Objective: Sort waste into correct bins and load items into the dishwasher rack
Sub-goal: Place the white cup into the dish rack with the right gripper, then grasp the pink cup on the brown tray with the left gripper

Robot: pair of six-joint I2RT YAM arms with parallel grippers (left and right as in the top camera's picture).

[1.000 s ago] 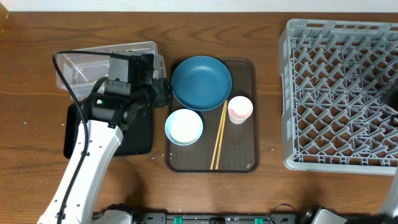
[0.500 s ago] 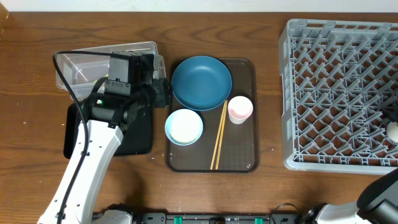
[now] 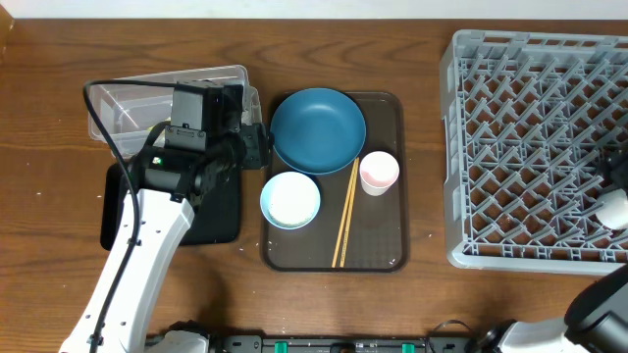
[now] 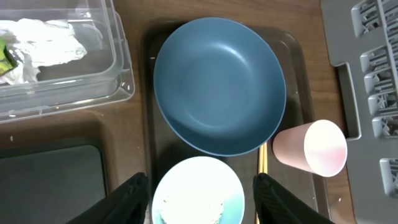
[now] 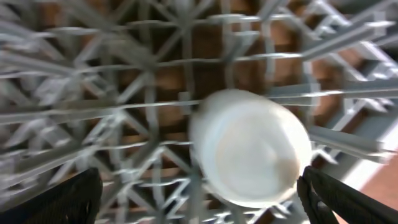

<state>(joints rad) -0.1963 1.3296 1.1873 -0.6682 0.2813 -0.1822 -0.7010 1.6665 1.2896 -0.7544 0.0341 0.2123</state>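
This is a robot lab staged for dishwashing. A white robot arm (image 3: 137,255) leans over a brown wooden surface (image 3: 432,59) bearing a grey plastic lattice rack (image 3: 451,157).

Plate (image 3: 318,128) behind bowl (image 3: 289,199), on tray (image 3: 378,235)

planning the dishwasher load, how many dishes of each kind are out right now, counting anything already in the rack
cups: 2, the pink cup and the white cup, which is in the dishwasher rack
plates: 1, the dark-blue plate
bowls: 1, the pale-blue bowl
chopsticks: 1 pair
total: 5
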